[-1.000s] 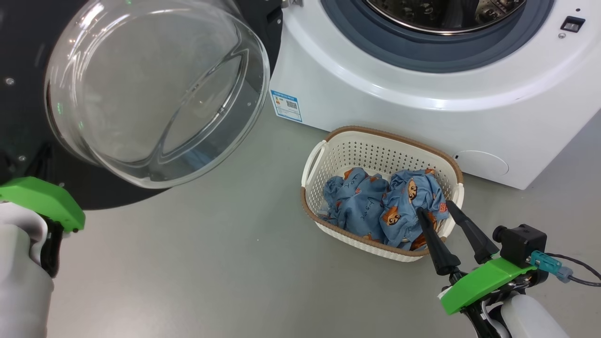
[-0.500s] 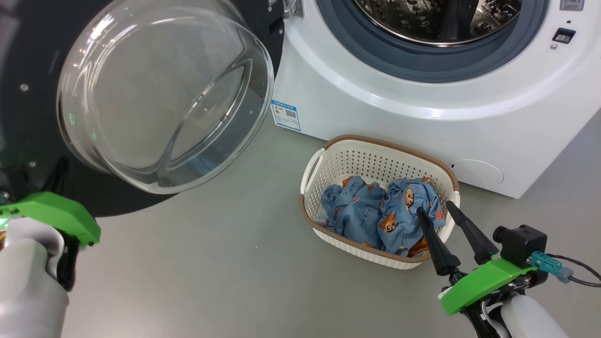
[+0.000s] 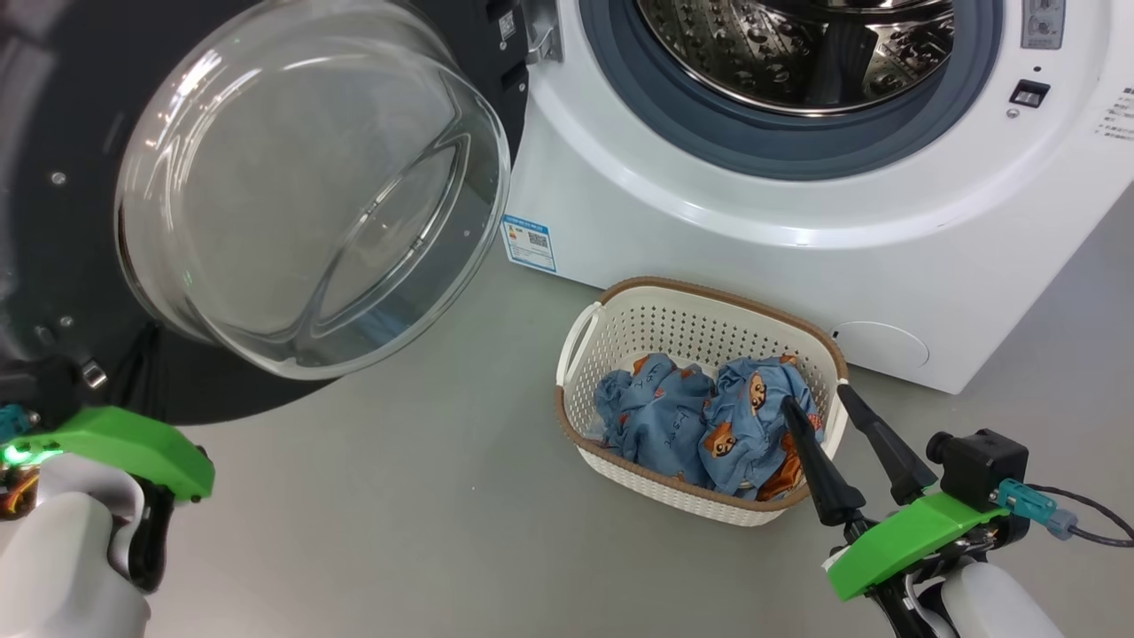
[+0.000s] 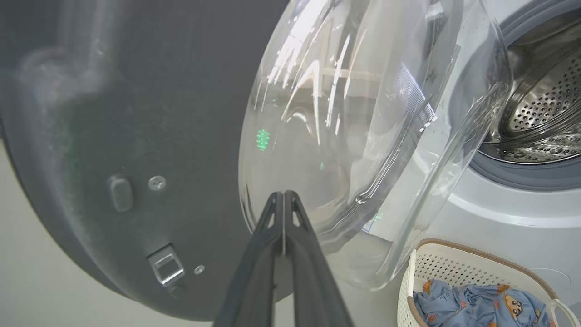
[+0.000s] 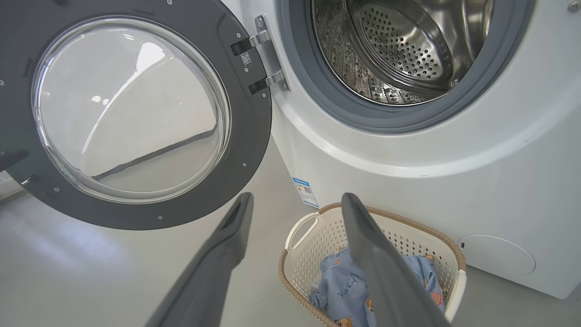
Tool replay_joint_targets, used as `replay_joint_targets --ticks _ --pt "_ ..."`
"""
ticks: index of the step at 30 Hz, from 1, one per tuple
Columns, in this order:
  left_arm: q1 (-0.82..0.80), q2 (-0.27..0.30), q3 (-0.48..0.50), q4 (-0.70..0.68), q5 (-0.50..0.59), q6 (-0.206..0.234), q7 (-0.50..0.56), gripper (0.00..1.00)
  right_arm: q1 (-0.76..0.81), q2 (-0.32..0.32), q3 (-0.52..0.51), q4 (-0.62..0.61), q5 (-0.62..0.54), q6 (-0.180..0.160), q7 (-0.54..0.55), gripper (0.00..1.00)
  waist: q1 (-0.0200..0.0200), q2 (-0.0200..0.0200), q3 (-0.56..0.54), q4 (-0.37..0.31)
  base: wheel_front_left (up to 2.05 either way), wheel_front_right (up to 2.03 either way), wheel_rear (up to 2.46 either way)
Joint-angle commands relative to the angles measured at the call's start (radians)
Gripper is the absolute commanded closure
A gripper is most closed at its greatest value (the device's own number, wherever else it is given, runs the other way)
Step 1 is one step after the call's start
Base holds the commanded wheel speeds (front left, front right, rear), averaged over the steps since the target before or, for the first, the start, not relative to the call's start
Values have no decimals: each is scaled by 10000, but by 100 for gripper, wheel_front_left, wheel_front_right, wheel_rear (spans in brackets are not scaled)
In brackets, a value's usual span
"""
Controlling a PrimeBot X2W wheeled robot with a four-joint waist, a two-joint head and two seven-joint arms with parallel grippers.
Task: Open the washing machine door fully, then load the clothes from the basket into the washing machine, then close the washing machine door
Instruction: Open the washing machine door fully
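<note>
The clothes (image 3: 709, 425) lie crumpled in the basket (image 3: 700, 292), lower centre of the head view, on the floor (image 3: 425, 514) just in front of the washing machine (image 3: 797, 248). They look like light, limp fabric in 2 bunched lumps. They should weigh little, but they will likely sag, trail and perhaps snag on the perforated wall. A deep pinch into the raised fold of the lump at the right of the basket seems the best hold. The right pincer (image 3: 814, 395) is over that lump's near edge, fingers spread wide and empty. The left pincer (image 4: 282, 197), bottom centre of its wrist view, is pressed closed on nothing, near the glass of the washing machine door (image 3: 80, 133), which stands swung out at upper left.
</note>
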Motion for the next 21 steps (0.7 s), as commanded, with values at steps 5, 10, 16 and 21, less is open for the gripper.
replay_joint_targets --ticks 5,10,16,21 --pt "620 469 642 -1206 302 158 -119 0 203 -10 133 -300 75 63 -120 0 -1 0 -182 -82 0 0 0" --pt "1196 382 840 -2041 413 270 -119 0 262 -4 140 -299 88 63 -120 0 -1 0 -351 -153 0 0 0" --pt "2106 274 1023 -3324 617 479 -119 0 468 91 176 -270 153 63 -120 0 -1 0 -672 -295 0 0 0" --pt "2769 246 1183 -4207 675 679 -120 0 528 103 285 -299 161 63 -120 0 -1 0 -856 -603 0 0 0"
